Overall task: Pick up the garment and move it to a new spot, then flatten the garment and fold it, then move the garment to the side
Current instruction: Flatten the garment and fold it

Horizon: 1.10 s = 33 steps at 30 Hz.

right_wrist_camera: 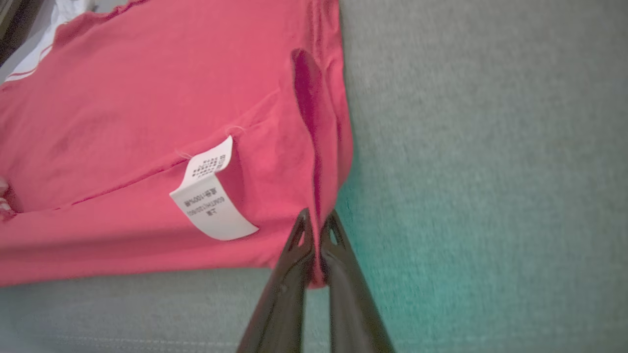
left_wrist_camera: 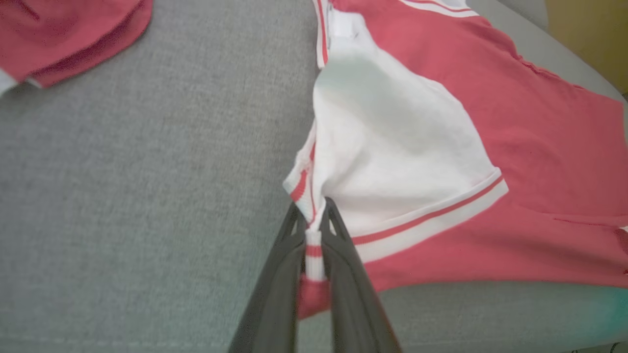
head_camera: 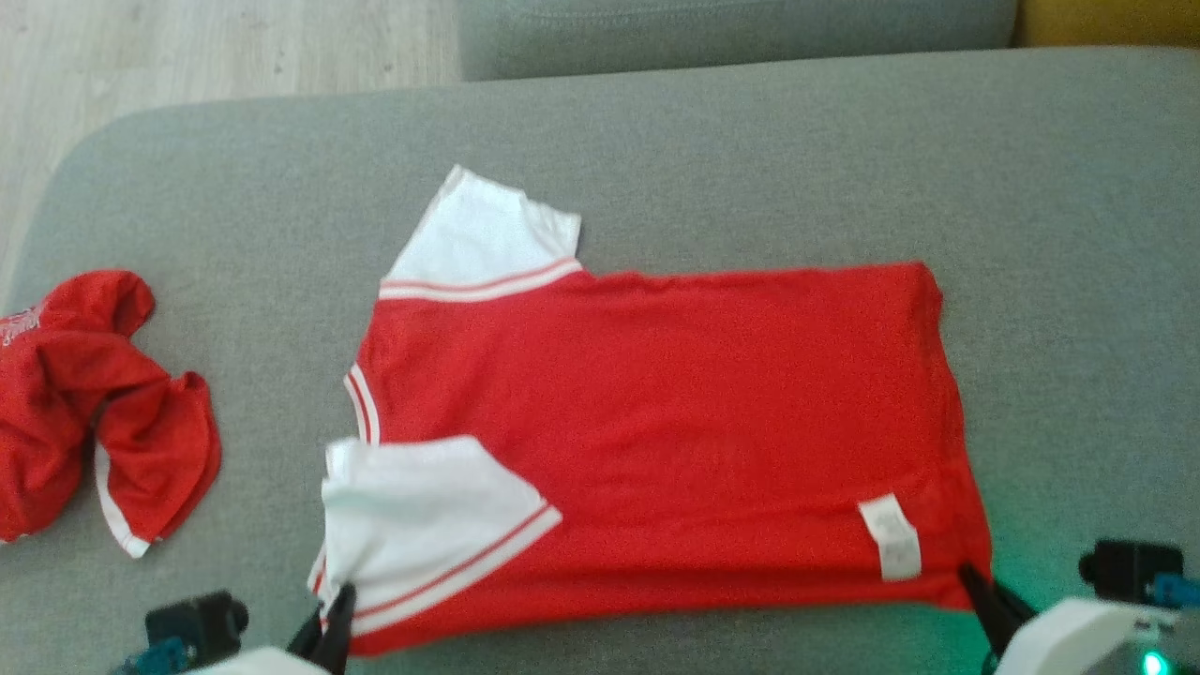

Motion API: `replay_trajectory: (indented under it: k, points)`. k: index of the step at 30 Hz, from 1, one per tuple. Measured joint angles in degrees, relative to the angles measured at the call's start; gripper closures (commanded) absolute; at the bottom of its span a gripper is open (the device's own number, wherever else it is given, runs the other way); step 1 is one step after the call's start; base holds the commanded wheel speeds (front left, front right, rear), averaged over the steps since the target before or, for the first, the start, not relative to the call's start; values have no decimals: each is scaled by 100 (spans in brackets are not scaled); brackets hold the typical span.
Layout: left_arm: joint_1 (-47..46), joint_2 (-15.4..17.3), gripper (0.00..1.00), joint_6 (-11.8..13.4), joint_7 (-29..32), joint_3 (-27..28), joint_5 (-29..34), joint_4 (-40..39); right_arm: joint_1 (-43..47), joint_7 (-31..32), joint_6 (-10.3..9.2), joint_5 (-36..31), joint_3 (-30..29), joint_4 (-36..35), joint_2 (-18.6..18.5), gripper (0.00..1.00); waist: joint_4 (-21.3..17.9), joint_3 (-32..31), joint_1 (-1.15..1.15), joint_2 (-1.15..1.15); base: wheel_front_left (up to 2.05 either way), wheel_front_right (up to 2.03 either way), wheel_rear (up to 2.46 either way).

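Grey sofa upholstery (head_camera: 750,169) forms the work surface, with pale floor (head_camera: 187,47) beyond its far-left edge. Head view: the garment (head_camera: 675,422), a red shirt with white sleeves, lies spread flat directly ahead of both pincers, its near edge running from one to the other. The left pincer (head_camera: 333,609) is closed on the near sleeve (head_camera: 422,511) at its striped trim. The right pincer (head_camera: 975,586) is closed on the near hem corner, just beside the care label (head_camera: 891,536). A second red garment (head_camera: 84,403) lies crumpled well outboard of the left pincer, apart from the shirt. Left wrist view: the fingers (left_wrist_camera: 274,294) pinch the striped rib and a tuck of red fabric below it. How many layers are caught cannot be confirmed, as the cloth between the fingers is partly hidden. Risk: if only the sleeve is held, a lift would drag the sleeve open and leave the body behind, skewing the fold. Right wrist view: the fingers grip very close to the corner's edge, with a pucker rising ahead of the tips. Risk: so shallow a bite could slip under tension and drop that side. Unequal lift between the two pincers would wrinkle the panel. Appearance: thin, limp knit, largely smooth, label exposed on the upper face. The far sleeve (head_camera: 483,234) extends away from the pincers, and the near sleeve is folded in over the body.
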Motion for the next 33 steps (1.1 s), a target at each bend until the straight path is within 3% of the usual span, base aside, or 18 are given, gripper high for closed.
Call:
replay_trajectory:
  k: [4,5,6,10,13,22,27,33]
  points:
    - [302,-7,100,36,74,-13,-82,-12,337,42,0,0,-101,45,131,100,23,-127,0,0,0,0,0]
    - [284,-58,30,52,40,-64,-96,167,352,33,0,2,-108,123,193,53,29,-160,0,0,0,0,0]
    - [265,-88,0,29,45,-151,-98,282,342,-1,0,2,-110,156,225,0,29,-172,0,0,0,0,0]
    - [246,-326,0,27,-305,-250,35,728,310,-337,0,2,-111,226,245,0,-3,-213,0,0,0,0,0]
    - [88,-425,0,79,-947,-219,360,884,271,-793,0,-82,-115,168,241,0,-33,-230,0,0,0,0,0]
    - [-716,-464,0,350,-2684,-115,1432,601,-389,-2129,0,-648,-75,-776,231,0,-91,-212,1,0,0,0,0]
    - [-1139,-364,0,481,-2742,-182,1875,368,-506,-2230,0,-887,178,-1380,232,0,-112,-181,1,0,0,0,0]
    - [-1368,-260,0,499,-2594,-286,2114,303,-525,-2165,0,-942,246,-1629,231,0,-115,-95,1,0,0,0,0]
